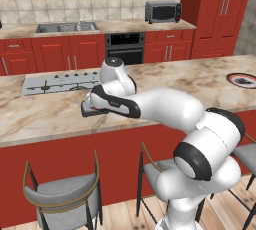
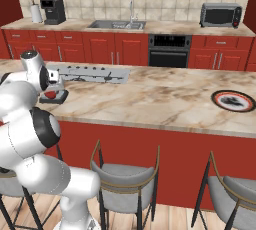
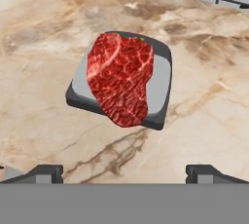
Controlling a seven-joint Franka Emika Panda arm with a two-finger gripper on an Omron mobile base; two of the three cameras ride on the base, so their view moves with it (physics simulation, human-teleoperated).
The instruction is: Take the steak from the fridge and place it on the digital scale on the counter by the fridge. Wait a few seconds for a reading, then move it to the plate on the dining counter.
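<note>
The red steak (image 3: pixel 120 78) lies flat on the dark grey digital scale (image 3: pixel 159 79), covering most of its top and hanging a little over the near edge. The scale sits on the beige marble counter (image 3: pixel 44 47). My gripper (image 3: pixel 124 174) hovers above it, open, with its fingertips (image 3: pixel 46 173) wide apart and nothing between them. In the right base view the steak (image 2: pixel 50 94) and scale (image 2: pixel 56 98) peek out beside my hand. My arm covers most of the scale (image 1: pixel 90 110) in the left base view. The plate (image 2: pixel 233 100) rests far right on the same counter.
A pale grey cooktop (image 2: pixel 92 74) lies just behind the scale. Grey-seated stools (image 2: pixel 125 181) stand along the counter's red front. A sink (image 1: pixel 65 27), an oven (image 1: pixel 125 46) and a microwave (image 1: pixel 162 11) line the back wall.
</note>
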